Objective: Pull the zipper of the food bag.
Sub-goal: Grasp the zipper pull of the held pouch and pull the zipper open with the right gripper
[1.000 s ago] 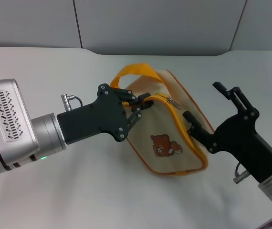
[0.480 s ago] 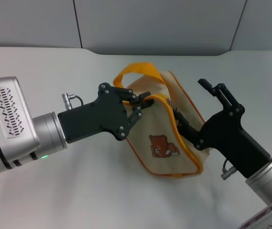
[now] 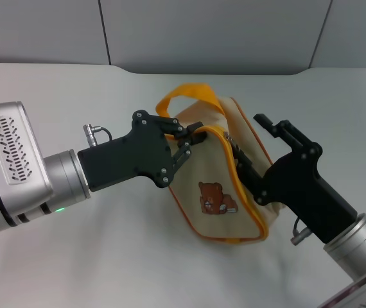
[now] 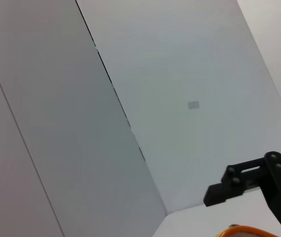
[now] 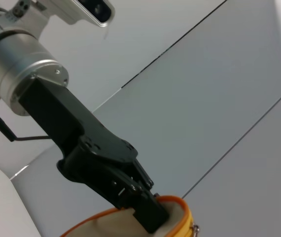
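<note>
Right now the food bag (image 3: pixel 218 183) sits on the white table (image 3: pixel 106 256), a bit to the right of the middle, with its bear picture (image 3: pixel 215 197) facing up toward the camera. It is beige with orange edges, and its orange strap handle (image 3: pixel 186 96) loops up at the back.

From the left side the left gripper (image 3: pixel 191 140) reaches across. Its black fingers are pinched closed on the top corner of the bag, right where the yellow-orange zipper (image 3: pixel 234 173) starts. In the right wrist view the same left gripper (image 5: pixel 148 210) bites down on the bag's orange rim, and a small silver pull tab (image 5: pixel 195 229) hangs just beside it.

From the lower right the right gripper (image 3: pixel 250 151) comes in. Its two fingers are spread wide apart. One long finger (image 3: pixel 247 173) lies on the bag along the zipper, close to the silver tab at the top. The other finger (image 3: pixel 279 128) sticks up in the air past the far side of the bag and touches nothing.

In the left wrist view a bit of the right gripper (image 4: pixel 259 180) shows in front of a grey wall (image 4: pixel 130 98).
</note>
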